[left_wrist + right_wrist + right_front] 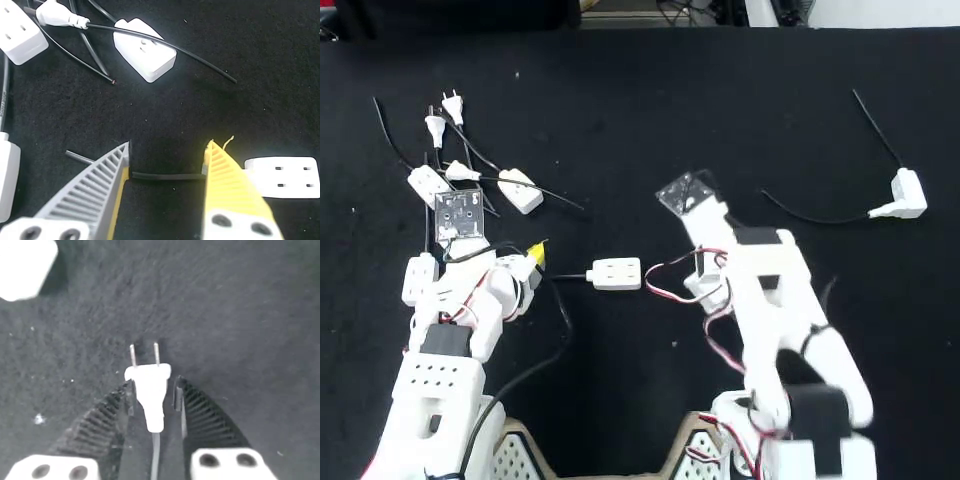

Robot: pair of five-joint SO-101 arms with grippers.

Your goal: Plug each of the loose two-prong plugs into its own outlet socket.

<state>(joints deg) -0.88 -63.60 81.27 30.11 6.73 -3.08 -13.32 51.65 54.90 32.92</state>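
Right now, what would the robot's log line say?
left hand: open, astride black cable | right hand: closing on two-prong plug | plug: not in any socket

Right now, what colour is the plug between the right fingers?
The plug is white; the right wrist view shows it best.

Right wrist view: a blurred white block (25,265), cut off by the frame, cannot be identified. Left wrist view: a thin black cable (167,176) has its right end hidden behind the yellow finger (100,185) of the left gripper (167,147). High view: the left arm (450,330) covers part of a white socket block (418,280) near the black tabletop's (720,100) left edge.
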